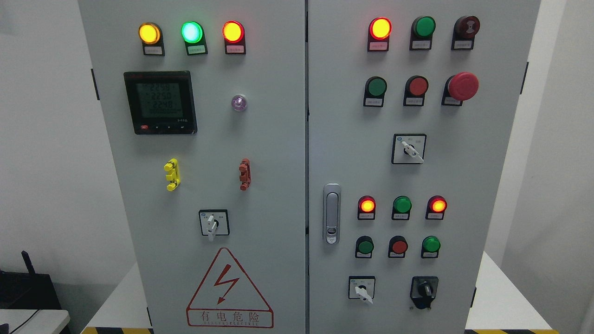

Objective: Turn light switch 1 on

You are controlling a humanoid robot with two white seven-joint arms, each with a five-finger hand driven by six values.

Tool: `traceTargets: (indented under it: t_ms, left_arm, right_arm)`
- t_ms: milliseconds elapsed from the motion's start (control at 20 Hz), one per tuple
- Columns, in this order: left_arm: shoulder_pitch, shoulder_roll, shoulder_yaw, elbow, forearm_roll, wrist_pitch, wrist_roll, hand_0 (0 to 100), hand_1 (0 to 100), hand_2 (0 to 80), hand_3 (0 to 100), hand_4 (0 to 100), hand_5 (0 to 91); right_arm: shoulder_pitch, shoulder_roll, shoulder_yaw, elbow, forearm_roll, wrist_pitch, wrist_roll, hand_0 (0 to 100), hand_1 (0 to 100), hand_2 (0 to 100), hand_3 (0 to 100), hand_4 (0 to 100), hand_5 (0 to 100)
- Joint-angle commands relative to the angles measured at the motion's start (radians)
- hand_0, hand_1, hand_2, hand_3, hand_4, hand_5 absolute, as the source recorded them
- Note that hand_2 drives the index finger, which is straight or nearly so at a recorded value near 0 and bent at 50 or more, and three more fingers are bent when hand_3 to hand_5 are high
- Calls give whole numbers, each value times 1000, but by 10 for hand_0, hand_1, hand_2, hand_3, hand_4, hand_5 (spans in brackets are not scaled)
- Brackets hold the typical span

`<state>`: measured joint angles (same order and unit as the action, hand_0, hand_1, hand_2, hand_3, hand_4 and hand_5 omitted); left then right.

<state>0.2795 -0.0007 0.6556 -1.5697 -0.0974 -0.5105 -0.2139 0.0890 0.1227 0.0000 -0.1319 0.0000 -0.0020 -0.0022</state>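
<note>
We face a grey two-door metal cabinet (278,139); its white rotary switch (211,223) on the left door points to 6 o'clock, long axis vertical. Neither hand of ours shows, so we cannot tell their state.

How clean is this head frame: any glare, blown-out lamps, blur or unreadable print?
Head view: even, soft lighting, sharp focus, no motion blur. The lit lamps bloom, notably the green lamp and the upper red lamp, their centres washed out. The meter display is dim and its digits are hard to read. The small labels under the buttons are too small to read.
</note>
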Motion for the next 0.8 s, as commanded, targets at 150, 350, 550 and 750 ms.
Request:
traceTargets:
  t_ms: [150,350,550,750]
  left_arm:
    - [-78,-33,-186,-246,8,84,-9,161,260,411,689,755,593]
    - [-108,-42,-263,-263,4,135,19,140,268,429,701,761,608]
    - [-164,-47,-335,-282,-37,194,79,128,274,442,706,763,601]
    - [-218,-51,-418,-285,-76,282,143,116,284,500,741,781,622]
  right_arm:
    - [0,0,20,0,-26,1,1,120,389,0,0,0,0]
    - [0,0,20,0,-26,1,1,120,389,0,0,0,0]
    - [0,0,20,0,-26,1,1,120,389,0,0,0,0]
    - [0,0,20,0,-26,1,1,120,389,0,0,0,0]
